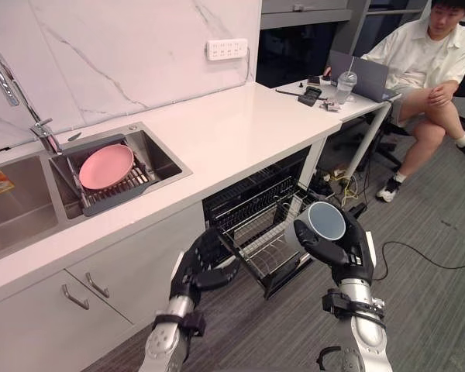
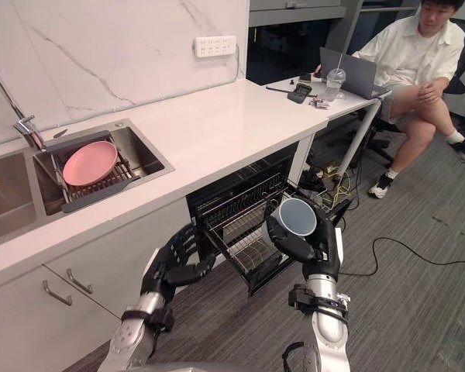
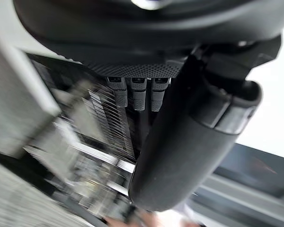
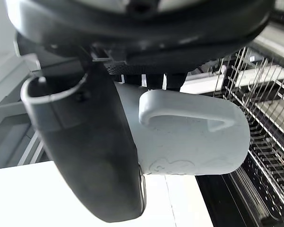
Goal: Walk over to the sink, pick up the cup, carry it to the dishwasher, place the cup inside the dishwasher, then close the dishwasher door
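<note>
My right hand [image 1: 341, 260] is curled tight round the cup [image 1: 326, 221] by the dishwasher rack [image 1: 252, 213]; I should lower it slowly between the wires.

Cup [image 1: 327, 220] partly hidden by right robot hand [image 1: 346, 257]; sink basin [image 1: 23, 226] cut by edge; dishwasher rack [image 3: 102, 127] blurred.

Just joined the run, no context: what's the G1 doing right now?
The right hand is curled round a pale cup, mouth towards the head camera, holding it by the pulled-out wire rack of the open dishwasher under the counter. The cup is not in the rack yet. The left hand is relaxed and empty beside the rack. A pink plate lies in the sink, and a person sits off to the right.
</note>
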Tool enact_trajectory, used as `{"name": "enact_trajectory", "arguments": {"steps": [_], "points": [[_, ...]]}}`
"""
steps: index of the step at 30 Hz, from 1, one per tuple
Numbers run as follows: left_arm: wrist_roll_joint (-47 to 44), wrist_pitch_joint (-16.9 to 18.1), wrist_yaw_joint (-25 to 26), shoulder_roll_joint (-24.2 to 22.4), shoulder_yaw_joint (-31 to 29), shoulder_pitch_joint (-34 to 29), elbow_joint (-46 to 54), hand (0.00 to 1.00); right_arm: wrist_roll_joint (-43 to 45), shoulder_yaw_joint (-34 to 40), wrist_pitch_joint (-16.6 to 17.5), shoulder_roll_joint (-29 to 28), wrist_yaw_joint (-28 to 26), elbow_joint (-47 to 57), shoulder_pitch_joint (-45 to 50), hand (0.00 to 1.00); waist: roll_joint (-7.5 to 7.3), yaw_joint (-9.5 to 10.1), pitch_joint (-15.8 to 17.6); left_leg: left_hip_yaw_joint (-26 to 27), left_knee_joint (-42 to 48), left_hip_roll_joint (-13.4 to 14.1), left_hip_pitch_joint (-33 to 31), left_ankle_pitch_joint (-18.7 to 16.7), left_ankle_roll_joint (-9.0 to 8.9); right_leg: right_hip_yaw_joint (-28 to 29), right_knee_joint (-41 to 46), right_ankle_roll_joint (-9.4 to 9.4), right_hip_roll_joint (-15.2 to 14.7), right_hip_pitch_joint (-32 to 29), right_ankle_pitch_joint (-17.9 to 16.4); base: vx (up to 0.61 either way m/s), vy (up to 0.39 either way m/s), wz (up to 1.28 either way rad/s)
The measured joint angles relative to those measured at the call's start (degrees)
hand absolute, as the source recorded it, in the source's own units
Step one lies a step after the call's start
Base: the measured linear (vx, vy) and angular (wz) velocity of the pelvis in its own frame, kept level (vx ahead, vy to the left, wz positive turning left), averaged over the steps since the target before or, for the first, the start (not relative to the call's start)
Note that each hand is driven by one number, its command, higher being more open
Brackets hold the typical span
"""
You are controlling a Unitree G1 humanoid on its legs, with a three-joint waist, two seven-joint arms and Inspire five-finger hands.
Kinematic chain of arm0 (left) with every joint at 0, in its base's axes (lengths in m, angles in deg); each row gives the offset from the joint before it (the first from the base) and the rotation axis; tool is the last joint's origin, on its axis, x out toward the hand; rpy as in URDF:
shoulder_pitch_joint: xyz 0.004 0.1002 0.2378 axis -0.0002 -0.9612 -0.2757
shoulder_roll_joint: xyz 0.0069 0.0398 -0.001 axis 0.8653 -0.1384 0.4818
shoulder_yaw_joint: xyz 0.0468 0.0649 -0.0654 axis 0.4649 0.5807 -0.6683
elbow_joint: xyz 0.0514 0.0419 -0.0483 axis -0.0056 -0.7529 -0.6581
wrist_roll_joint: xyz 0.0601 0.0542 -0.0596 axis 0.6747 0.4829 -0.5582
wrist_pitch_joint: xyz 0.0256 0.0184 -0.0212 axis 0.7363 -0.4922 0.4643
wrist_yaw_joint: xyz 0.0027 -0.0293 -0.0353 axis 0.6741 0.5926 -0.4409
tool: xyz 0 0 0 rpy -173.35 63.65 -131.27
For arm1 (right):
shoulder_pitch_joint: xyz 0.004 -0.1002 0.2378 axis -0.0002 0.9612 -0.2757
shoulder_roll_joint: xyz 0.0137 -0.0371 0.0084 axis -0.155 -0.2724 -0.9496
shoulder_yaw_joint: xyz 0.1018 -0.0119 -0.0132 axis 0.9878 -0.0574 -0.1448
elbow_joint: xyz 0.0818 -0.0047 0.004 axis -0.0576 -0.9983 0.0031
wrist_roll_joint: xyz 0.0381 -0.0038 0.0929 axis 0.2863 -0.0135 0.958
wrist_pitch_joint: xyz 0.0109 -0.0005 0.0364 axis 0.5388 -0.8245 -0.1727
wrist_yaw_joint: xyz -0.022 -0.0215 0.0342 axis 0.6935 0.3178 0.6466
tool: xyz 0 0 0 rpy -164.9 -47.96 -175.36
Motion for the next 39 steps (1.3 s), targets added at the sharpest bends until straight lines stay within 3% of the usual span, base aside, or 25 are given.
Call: {"name": "enact_trajectory", "arguments": {"steps": [5, 15, 21, 24, 30, 39], "points": [[2.7, -1.5, 0.2, -1.2, -5.0, -2.1, -7.8, 0.9, 0.0, 2.4, 0.0, 0.0, 0.3, 1.3, 0.9, 0.3, 0.09, 1.01, 0.1, -0.1, 0.1, 0.2, 0.1, 0.0, -0.05, -0.4, 0.2, 0.03, 0.1, -0.1, -0.6, -0.01, -0.005, 0.02], [5.6, -1.5, 0.5, -2.0, -8.3, -1.0, -15.9, 0.9, -1.2, 3.6, 0.0, 1.1, 2.1, -3.4, -2.4, 0.3, 0.03, 1.78, 1.3, -1.9, 0.6, -0.1, -2.0, 0.3, -0.34, -2.4, 0.2, -0.25, -0.3, -0.7, -0.6, 0.02, -0.002, 0.1], [7.6, -1.3, 0.7, 0.1, -8.2, 2.8, -23.2, 0.9, -3.2, 3.4, 0.0, 4.9, 3.9, -12.8, -11.0, 0.3, 0.22, 2.61, 4.8, -2.9, 1.5, -0.1, -4.4, 0.3, -0.33, -3.3, 1.5, -0.34, -0.2, -2.8, -1.2, -0.02, -0.016, 0.08], [7.7, -1.1, 1.7, 1.5, -8.2, 5.9, -26.7, 0.9, -3.3, 2.3, -0.2, 7.2, 5.1, -19.6, -17.1, 0.3, 0.47, 3.13, 8.4, -4.0, 2.4, -0.3, -6.7, 0.8, -0.03, -4.3, 1.8, -0.29, -0.4, -4.1, -1.2, -0.01, -0.014, 0.17], [7.7, -0.4, 3.0, 1.5, -8.2, 9.1, -28.0, 0.9, -4.4, 1.1, -1.3, 9.2, 6.7, -24.8, -25.0, 0.3, 1.37, 4.4, 13.2, -5.2, 5.6, -0.5, -10.6, 0.2, -0.72, -5.5, 2.6, -0.28, -1.0, -6.1, -1.2, 0.0, -0.009, 0.12], [7.6, 0.9, 4.5, 1.5, -7.5, 11.7, -28.1, 0.9, -4.4, 0.7, -2.2, 11.8, 10.0, -28.3, -35.7, 0.3, 2.66, 4.93, 17.7, -5.0, 9.1, -0.3, -15.8, -0.9, -0.14, -5.4, 5.6, -0.31, -1.0, -11.0, -1.2, -0.06, -0.004, 0.0]]}}
